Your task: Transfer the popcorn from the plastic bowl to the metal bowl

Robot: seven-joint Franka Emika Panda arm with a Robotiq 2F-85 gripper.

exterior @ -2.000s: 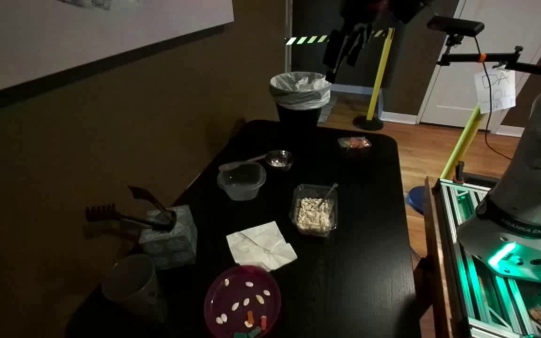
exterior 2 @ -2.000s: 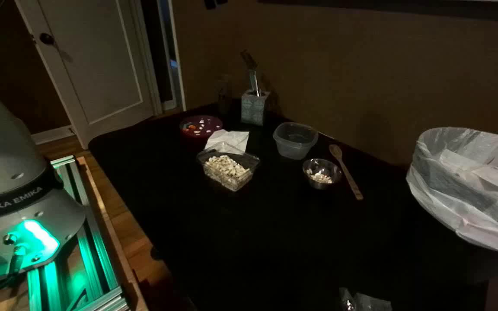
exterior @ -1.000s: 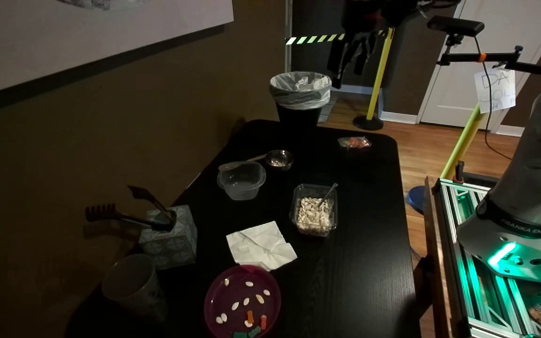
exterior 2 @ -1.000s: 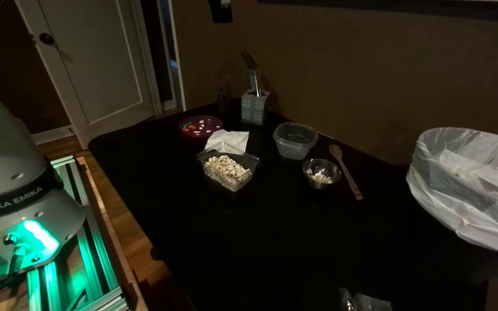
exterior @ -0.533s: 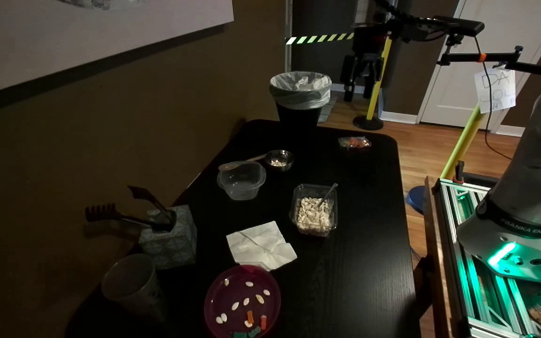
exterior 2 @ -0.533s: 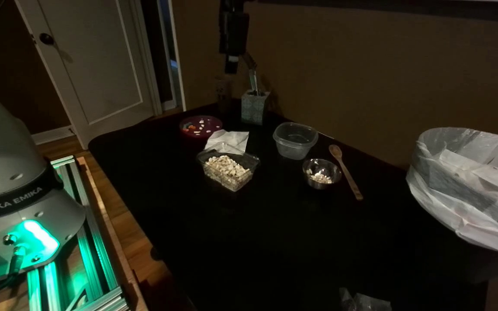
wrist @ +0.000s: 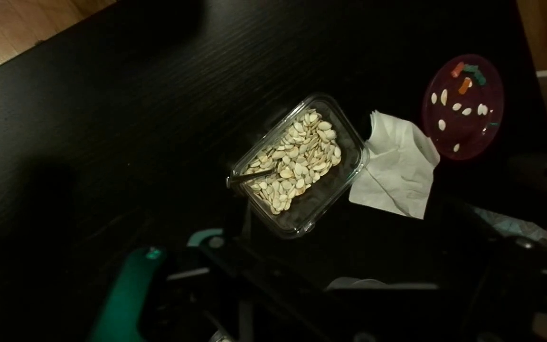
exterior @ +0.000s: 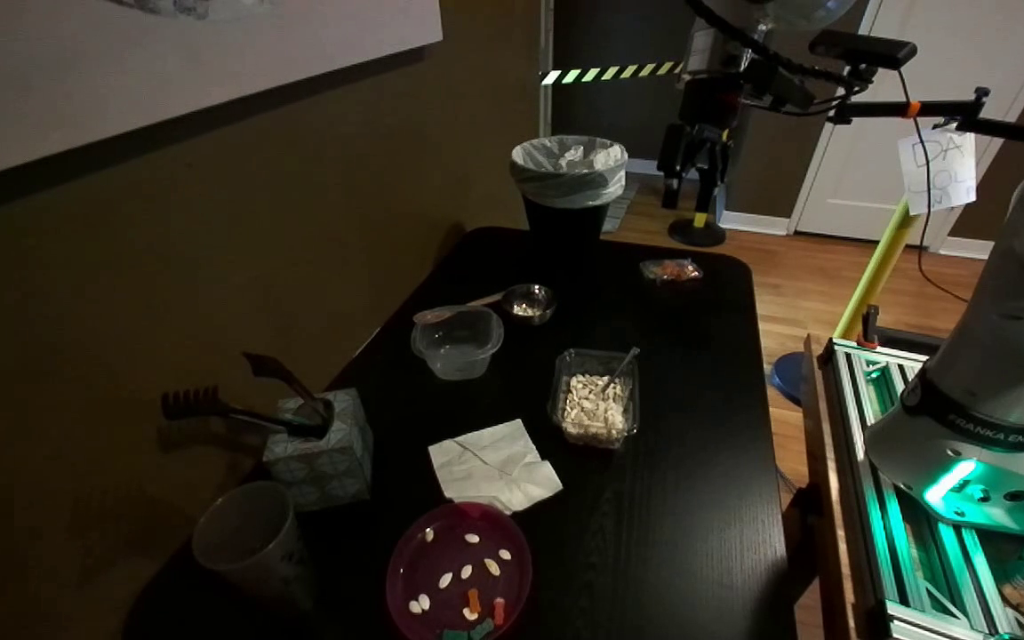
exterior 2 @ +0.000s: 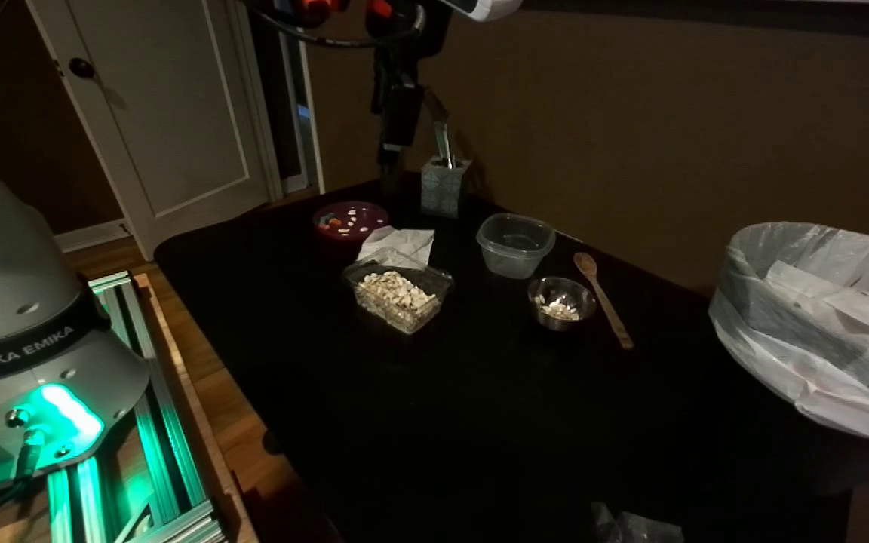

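While the gripper hangs above the black surface in an exterior view, its 2 fingers stand apart. From the gripper, the clear plastic container lies toward 7 o'clock and holds the bulk of the pale seeds. From the container, the metal bowl sits toward 11 o'clock and a translucent tub toward 10 o'clock.

In an exterior view, a wooden spoon lies just beside the metal bowl, on its 3 o'clock side; a small quantity of pale pieces is noted at the bottom of that bowl. A lined waste bin stands farther out toward 3 o'clock. A patterned box stands toward 1 o'clock from the container.

In the wrist view, the seeds are heaped toward the container's 10 o'clock wall. A handle leans over the rim toward 9 o'clock. A paper napkin lies toward 3 o'clock; whether it touches the container cannot be told. Toward 2 o'clock, a purple dish carries white pieces and coloured pieces.
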